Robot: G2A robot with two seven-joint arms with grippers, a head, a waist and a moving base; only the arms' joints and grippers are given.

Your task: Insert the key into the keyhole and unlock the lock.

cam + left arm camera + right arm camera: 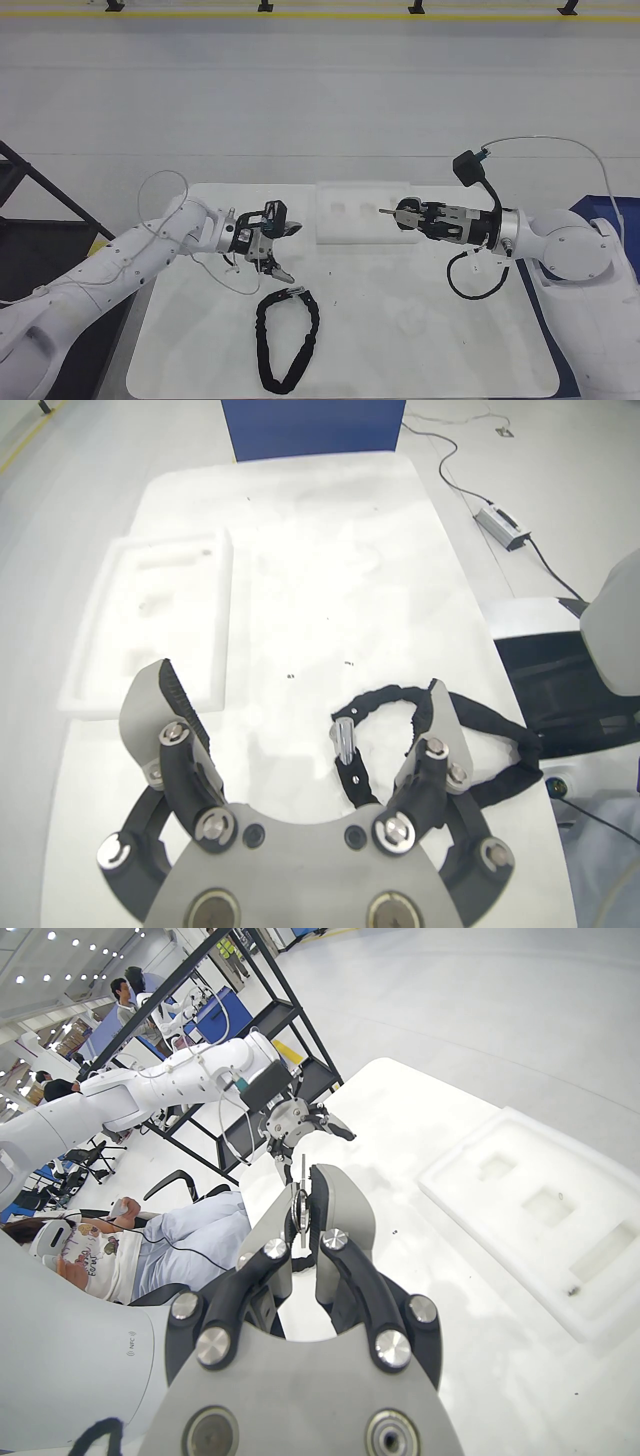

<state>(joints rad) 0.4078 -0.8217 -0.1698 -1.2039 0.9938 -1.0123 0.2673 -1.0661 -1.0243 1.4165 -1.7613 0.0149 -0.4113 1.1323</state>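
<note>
Bearings are clock positions on the top view, with the tabletop's centre as the hub.

The small silver metal key [388,211] [303,1163] is at about 1 o'clock, off the surface. It is clamped by its head between the jaws of the right gripper [405,213] [306,1198]. The blade projects beyond the jaws and points toward 9 o'clock.

The black fabric-sleeved chain lock [273,382] [500,730] lies in a closed loop on the white tabletop [420,330] at about 7 o'clock, well apart from the key. Its short chrome cylinder end [345,740] sits at the 12 o'clock part of the loop. The keyhole itself cannot be made out.

The left gripper [290,252] [300,675] is at about 10 o'clock, just beyond the lock's chrome end. Its jaws are spread wide and hold nothing. In the left wrist view one jaw overlaps the black sleeve, but it appears to be clear of it.

A white moulded foam tray [335,235] [227,625] [450,1198] with rectangular recesses rests at 12 o'clock along the far edge, between the two grippers.
</note>
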